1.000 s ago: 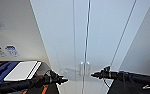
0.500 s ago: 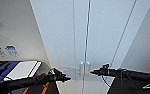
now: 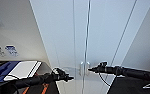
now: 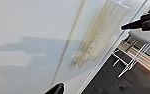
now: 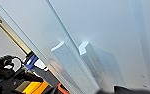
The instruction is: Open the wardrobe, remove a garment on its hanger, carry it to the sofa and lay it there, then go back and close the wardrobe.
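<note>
Closed wardrobe (image 3: 66,37), right gripper (image 3: 89,69) just beside handles (image 3: 84,68)

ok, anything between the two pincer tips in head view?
Yes: the wardrobe's pair of handles sits between the left pincer and the right pincer, on the closed doors. Nothing else shows there.

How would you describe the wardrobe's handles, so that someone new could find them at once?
Find the tall white wardrobe ahead. Follow the seam where its two doors meet downward to the handles: two small upright white bars, one on each side of the seam. They alone stick out from the flat doors, and the right gripper hovers beside them.
</note>
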